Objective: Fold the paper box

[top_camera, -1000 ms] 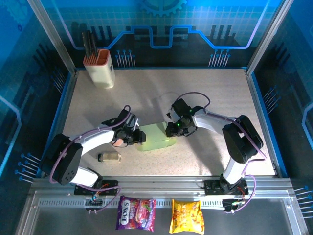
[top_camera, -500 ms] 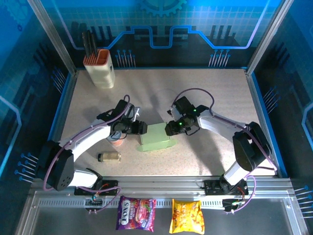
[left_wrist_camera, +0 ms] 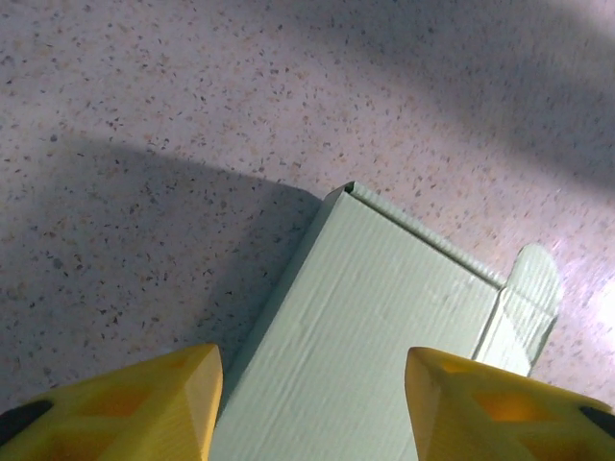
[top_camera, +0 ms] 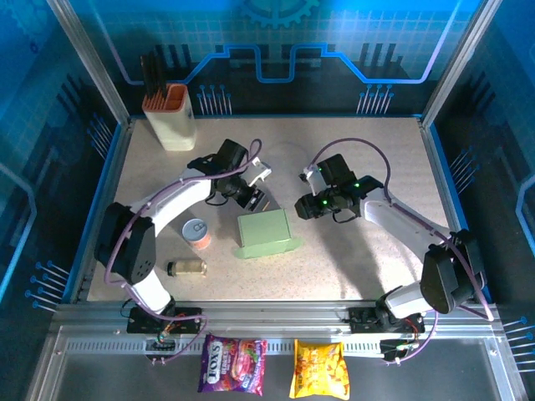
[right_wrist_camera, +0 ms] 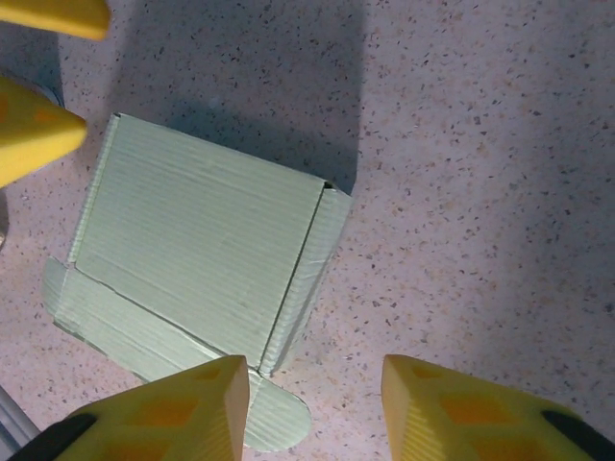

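Ahead of both pairs of jaws, the paper box (top_camera: 264, 234) is pale mint green, marked all over with fine parallel ribbing. The left gripper (left_wrist_camera: 309, 384) and the right gripper (right_wrist_camera: 312, 389) have yellow fingers (left_wrist_camera: 135, 403) shaded with orange, turning black at the base. The table (top_camera: 359, 267) around the jaws is beige-pink with dark speckles. Well beyond the left jaws, the holder (top_camera: 171, 125) is cream with an orange rim. The arms (top_camera: 401, 219) are white with black joints.

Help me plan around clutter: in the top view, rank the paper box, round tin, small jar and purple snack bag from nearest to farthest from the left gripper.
1. paper box, centre
2. round tin, left of the box
3. small jar, near left, on its side
4. purple snack bag, at the very front
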Tool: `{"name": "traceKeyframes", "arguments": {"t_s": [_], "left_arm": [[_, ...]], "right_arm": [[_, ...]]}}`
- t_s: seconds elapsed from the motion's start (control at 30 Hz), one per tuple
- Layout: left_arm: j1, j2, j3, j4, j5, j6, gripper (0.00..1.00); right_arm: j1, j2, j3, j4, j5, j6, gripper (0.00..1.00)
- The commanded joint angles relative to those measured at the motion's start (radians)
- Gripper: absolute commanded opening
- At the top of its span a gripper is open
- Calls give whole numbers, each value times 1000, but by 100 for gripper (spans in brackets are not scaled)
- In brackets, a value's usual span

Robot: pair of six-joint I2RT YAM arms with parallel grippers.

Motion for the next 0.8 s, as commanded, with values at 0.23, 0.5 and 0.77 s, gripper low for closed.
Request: {"name": "traceKeyframes", "arguments": {"t_s": [0.23, 0.5, 0.77], "left_arm": [[-16, 137, 59, -109, -53, 255, 55], [-5, 246, 144, -130, -49, 201, 37], [1, 258, 152, -140, -33, 209, 27]], "right_arm": [[3, -118, -82, 120, -7, -159, 49], [31, -136, -80, 117, 30, -201, 50], [48, -128, -74, 110, 38, -197, 49]]}}
